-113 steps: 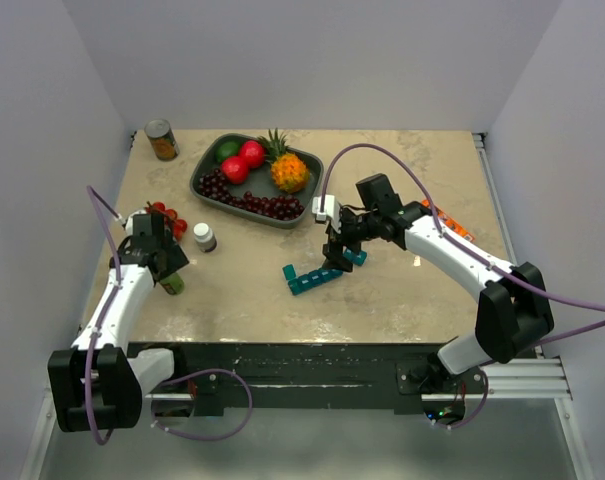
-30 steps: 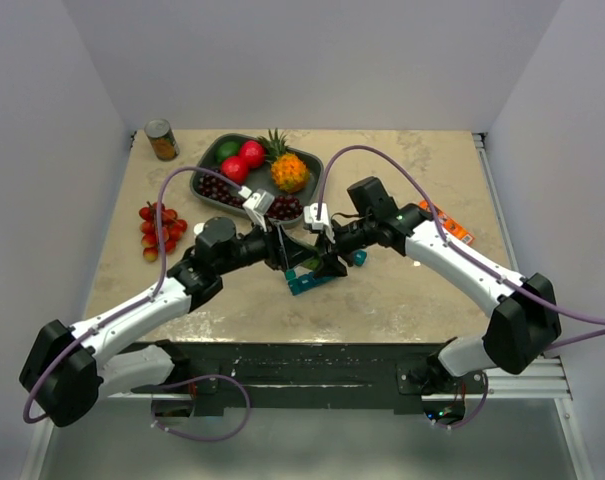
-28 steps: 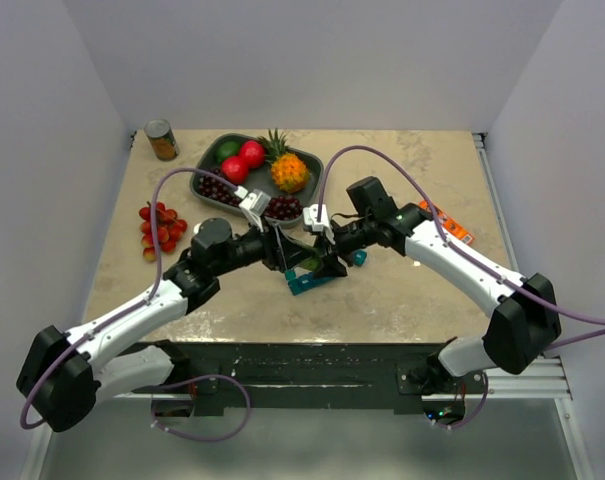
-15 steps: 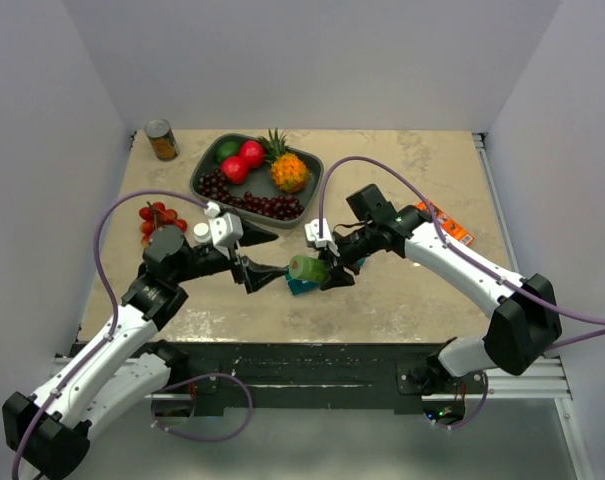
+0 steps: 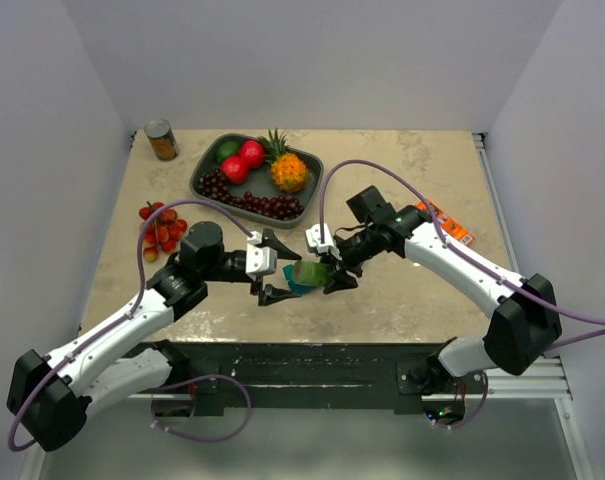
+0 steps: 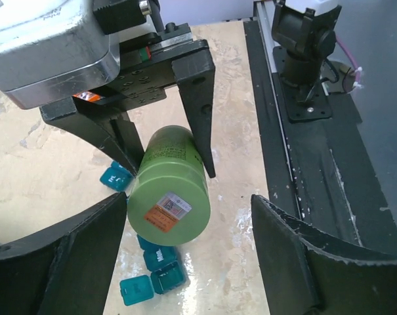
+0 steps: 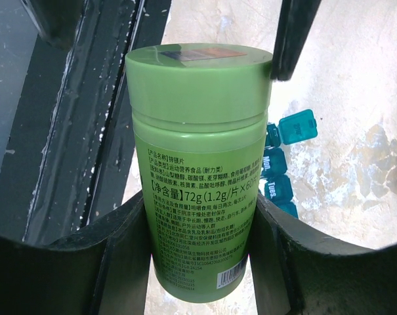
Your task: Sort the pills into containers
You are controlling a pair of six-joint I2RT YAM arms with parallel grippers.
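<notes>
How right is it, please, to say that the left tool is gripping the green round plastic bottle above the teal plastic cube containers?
Not quite: the right tool grips the green round plastic bottle above the teal plastic cube containers, as the right wrist view shows; the left tool stands open.

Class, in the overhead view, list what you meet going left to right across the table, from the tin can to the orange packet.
Tin can → green fruit → green bottle → orange packet
</notes>
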